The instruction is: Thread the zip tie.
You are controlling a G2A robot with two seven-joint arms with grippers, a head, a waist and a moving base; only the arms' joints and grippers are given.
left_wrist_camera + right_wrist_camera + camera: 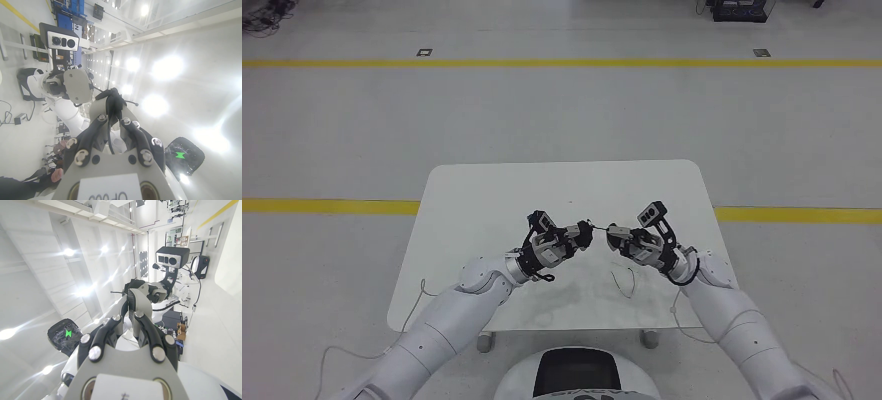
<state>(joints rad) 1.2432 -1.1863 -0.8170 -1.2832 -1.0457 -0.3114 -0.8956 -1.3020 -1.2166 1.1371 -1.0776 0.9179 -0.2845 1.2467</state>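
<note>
A thin black zip tie (594,228) spans the small gap between my two grippers above the white table (492,200). My left gripper (570,238) is shut on it. The tie's small head (136,104) sticks out sideways past the left fingertips (111,96), and the strap (109,136) runs back between the fingers. My right gripper (620,238) faces the left one, its fingers (131,306) pressed together at the tie's other end (117,292). Where the tie meets the right pads is partly hidden.
A second thin dark strap (622,285) lies curled on the table below the right gripper, near the front edge. Both arms hover over the table's front half. The back half of the tabletop (562,185) is bare.
</note>
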